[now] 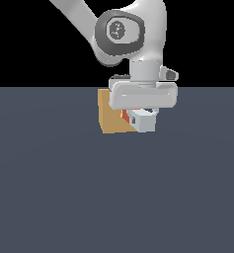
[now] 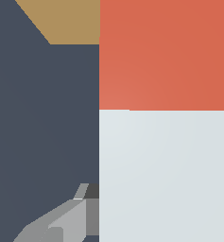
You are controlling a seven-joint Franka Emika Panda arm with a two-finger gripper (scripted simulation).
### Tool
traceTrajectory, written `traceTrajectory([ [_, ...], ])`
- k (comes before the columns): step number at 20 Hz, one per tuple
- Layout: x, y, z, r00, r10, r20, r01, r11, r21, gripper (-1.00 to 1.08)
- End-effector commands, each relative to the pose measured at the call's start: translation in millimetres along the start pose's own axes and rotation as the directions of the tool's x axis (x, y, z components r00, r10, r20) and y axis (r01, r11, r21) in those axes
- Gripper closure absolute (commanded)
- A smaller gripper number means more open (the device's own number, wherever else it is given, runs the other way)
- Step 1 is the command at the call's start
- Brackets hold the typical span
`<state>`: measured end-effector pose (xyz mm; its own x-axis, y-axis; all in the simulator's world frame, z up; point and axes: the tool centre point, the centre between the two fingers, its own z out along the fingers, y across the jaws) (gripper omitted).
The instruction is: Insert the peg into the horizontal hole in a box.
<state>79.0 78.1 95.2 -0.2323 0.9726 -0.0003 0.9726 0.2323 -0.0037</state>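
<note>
The tan box [image 1: 110, 118] stands upright on the grey floor, partly behind my hand. My gripper [image 1: 140, 114] is shut on the peg [image 1: 144, 120], held level just above the floor. The peg's pale grey-white end faces the exterior camera and its red-orange end [image 1: 125, 116] points at the box face, close to or touching it. In the wrist view the peg fills much of the frame, white part [image 2: 165, 175] and red-orange part [image 2: 165, 54], with a corner of the box [image 2: 66, 21] beyond. One finger [image 2: 68, 220] shows beside the peg. The hole is hidden behind the peg and hand.
The dark grey floor [image 1: 116, 197] spreads around the box. The arm's white links [image 1: 133, 29] rise above the hand.
</note>
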Motion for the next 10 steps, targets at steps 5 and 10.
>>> traceTrajectory([
  [5,17,0,-2,1.000,0.000,0.000,0.000,1.000,-0.003,1.08],
  [10,57,0,-3,1.000,0.000,0.000,0.000,1.000,-0.005,1.08],
])
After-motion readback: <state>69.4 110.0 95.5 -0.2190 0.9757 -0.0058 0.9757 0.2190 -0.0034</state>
